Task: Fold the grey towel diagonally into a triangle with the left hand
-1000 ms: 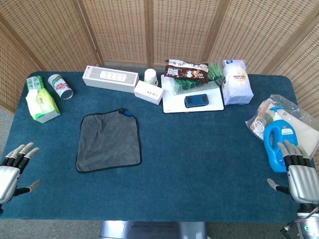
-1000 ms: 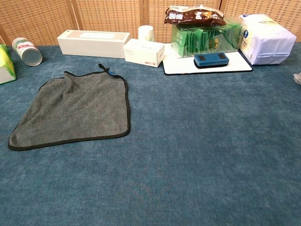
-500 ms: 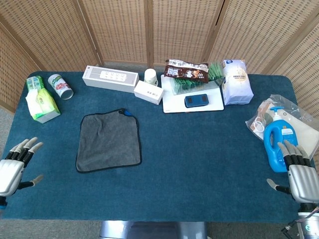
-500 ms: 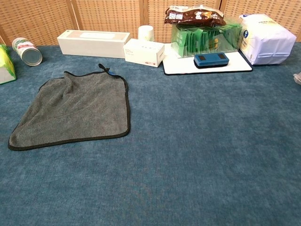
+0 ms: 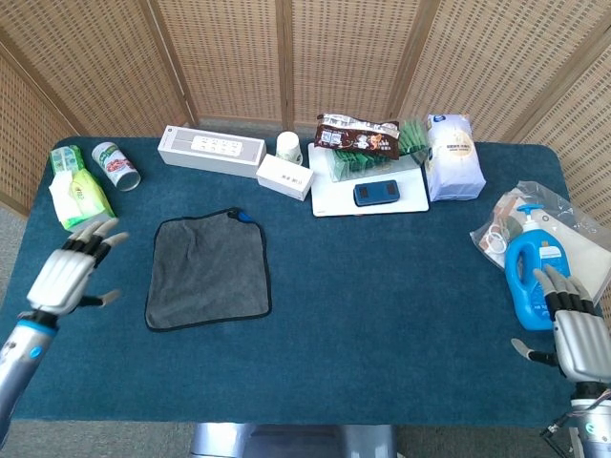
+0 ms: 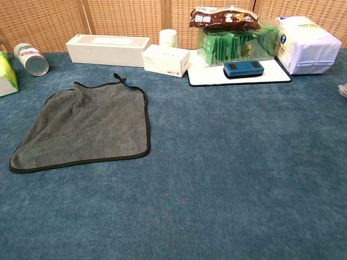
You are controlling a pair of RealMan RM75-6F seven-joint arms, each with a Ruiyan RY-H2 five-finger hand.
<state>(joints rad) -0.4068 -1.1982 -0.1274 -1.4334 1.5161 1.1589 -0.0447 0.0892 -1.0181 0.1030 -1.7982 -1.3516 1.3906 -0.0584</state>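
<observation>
The grey towel [image 5: 208, 271] with its black hem and a small blue tag lies spread flat on the blue table, left of the middle; the chest view shows the towel [image 6: 87, 127] unfolded too. My left hand [image 5: 74, 271] hovers open, fingers spread, to the left of the towel and apart from it. At the table's front right corner my right hand [image 5: 573, 333] is open and holds nothing, just in front of a blue bottle. Neither hand appears in the chest view.
A green tissue pack [image 5: 78, 196] and a lying can [image 5: 116, 165] sit behind the left hand. A long white box [image 5: 210, 150], small box [image 5: 284, 176], cup, white tray [image 5: 368, 202] with snacks and a white bag [image 5: 452, 156] line the back. Blue bottle [image 5: 533, 269] at right.
My left hand has moved from the front left corner forward and right, closer to the towel's left edge. The towel and right hand stay as they were.
</observation>
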